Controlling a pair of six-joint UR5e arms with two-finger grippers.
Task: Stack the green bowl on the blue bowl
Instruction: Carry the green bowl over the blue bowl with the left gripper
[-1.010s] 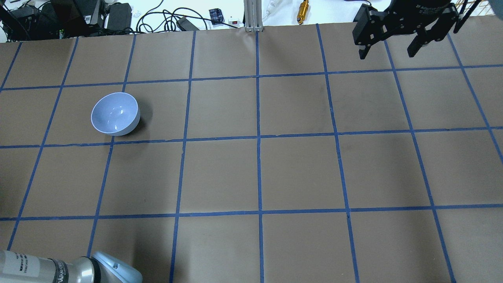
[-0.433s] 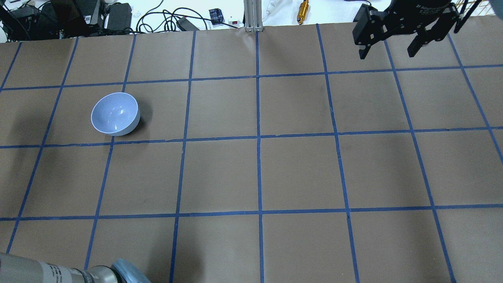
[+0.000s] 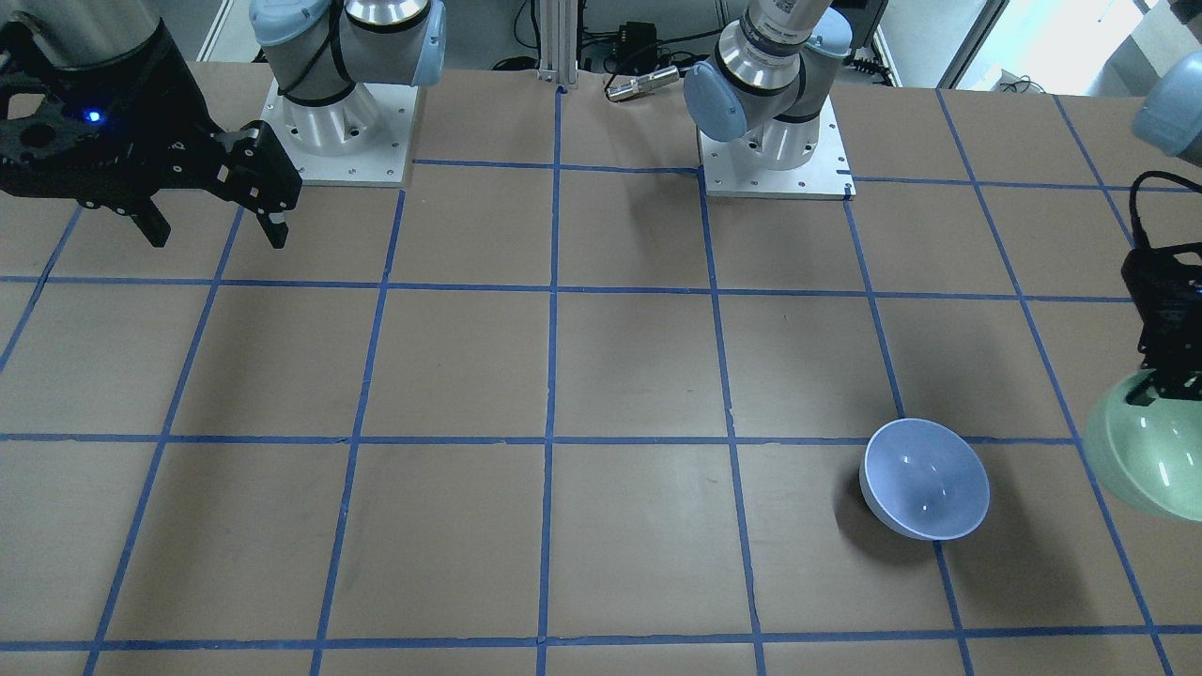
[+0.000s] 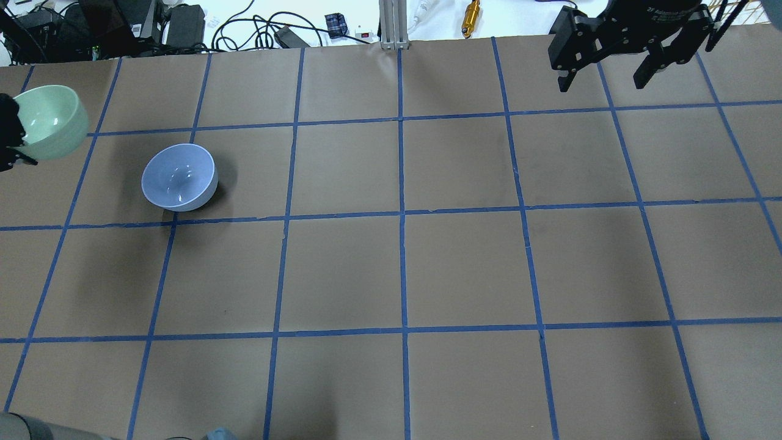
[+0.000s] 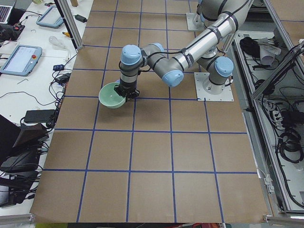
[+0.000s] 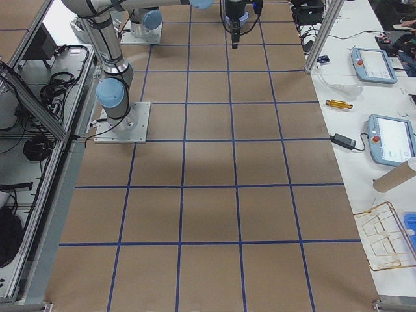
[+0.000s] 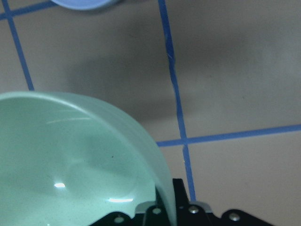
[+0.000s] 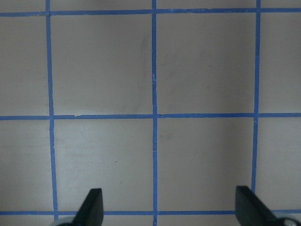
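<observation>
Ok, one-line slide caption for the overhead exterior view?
Left gripper holds the glossy mint-green bowl apart from the pale periwinkle-blue bowl on the gridded table; right gripper open.

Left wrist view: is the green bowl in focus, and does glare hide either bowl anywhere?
Left wrist view: the green bowl fills the lower left, soft-edged, with two small glints; the blue bowl is cropped at the top edge. Front-facing view: glints on both bowls, outlines clear, green bowl cut by the right edge. Overhead view: blue bowl sharp, shadow on its right.
</observation>
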